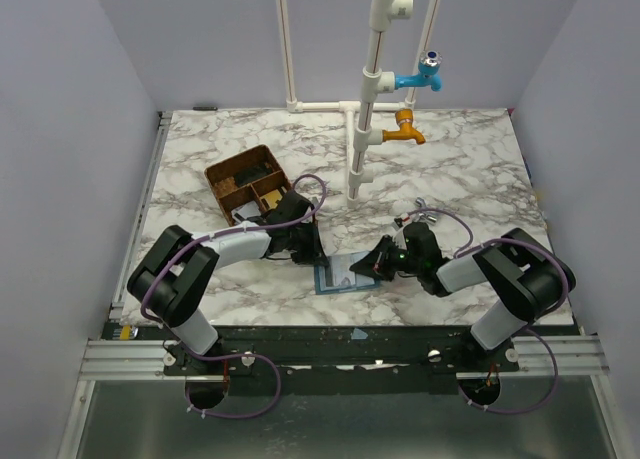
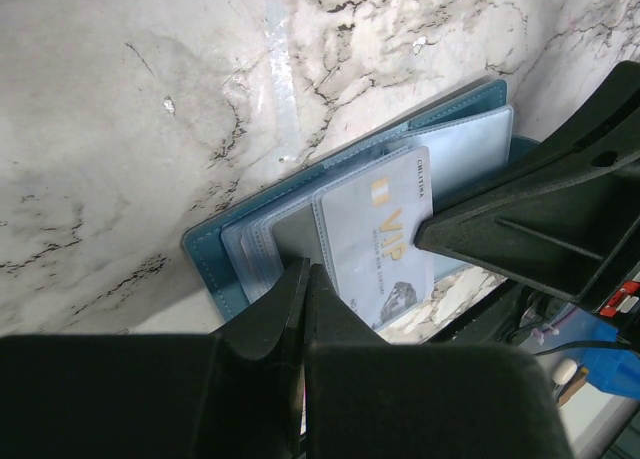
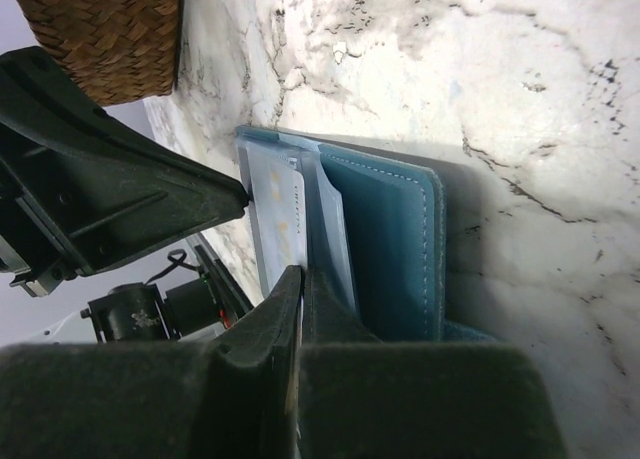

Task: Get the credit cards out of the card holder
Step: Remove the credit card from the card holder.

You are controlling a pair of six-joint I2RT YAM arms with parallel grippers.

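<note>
The blue card holder (image 1: 338, 277) lies open on the marble table between both arms, with clear sleeves fanned out on its face (image 2: 255, 244). A pale credit card (image 2: 380, 234) marked VIP sticks partly out of a sleeve. My left gripper (image 2: 306, 271) is shut on the sleeve edge of the card holder (image 3: 385, 239), at its left side (image 1: 311, 252). My right gripper (image 3: 302, 273) is shut on the near edge of the credit card (image 3: 278, 211). It reaches in from the right (image 1: 363, 269), and one of its fingers (image 2: 520, 219) lies over the card's end.
A brown woven divided tray (image 1: 243, 177) stands behind the left gripper, close to its arm. A white pipe frame (image 1: 368, 129) with a blue tap (image 1: 425, 76) and an orange tap (image 1: 405, 131) rises behind the holder. The table's near edge runs just below the holder.
</note>
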